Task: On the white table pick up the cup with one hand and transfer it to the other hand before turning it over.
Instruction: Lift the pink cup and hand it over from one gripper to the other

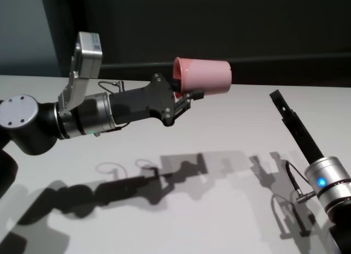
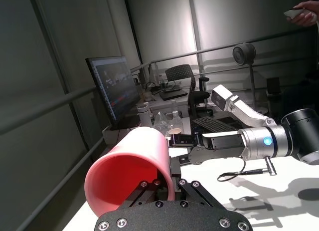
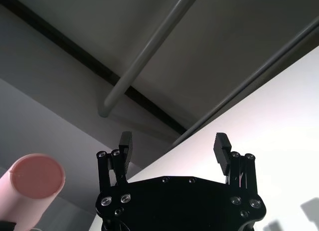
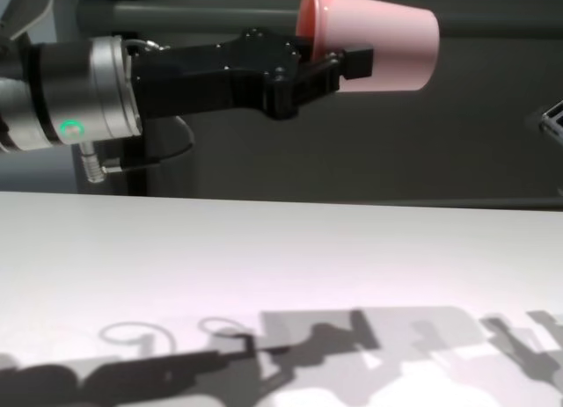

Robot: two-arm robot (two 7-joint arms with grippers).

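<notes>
The pink cup (image 1: 205, 75) lies on its side high above the white table (image 1: 219, 210), base pointing right. My left gripper (image 1: 189, 95) is shut on the cup's rim, one finger inside the mouth and one outside; the chest view shows the same grip (image 4: 347, 60) on the cup (image 4: 378, 42). In the left wrist view the cup's open mouth (image 2: 132, 163) faces the camera. My right gripper (image 1: 276, 96) stands open to the right of the cup and lower, apart from it. Its own view shows nothing between its spread fingers (image 3: 173, 141), with the cup's base (image 3: 32, 183) off to one side.
A dark wall runs behind the table's far edge. Arm shadows fall across the tabletop (image 4: 264, 266). Beyond the table the left wrist view shows a monitor (image 2: 112, 86), an office chair and a desk with bottles.
</notes>
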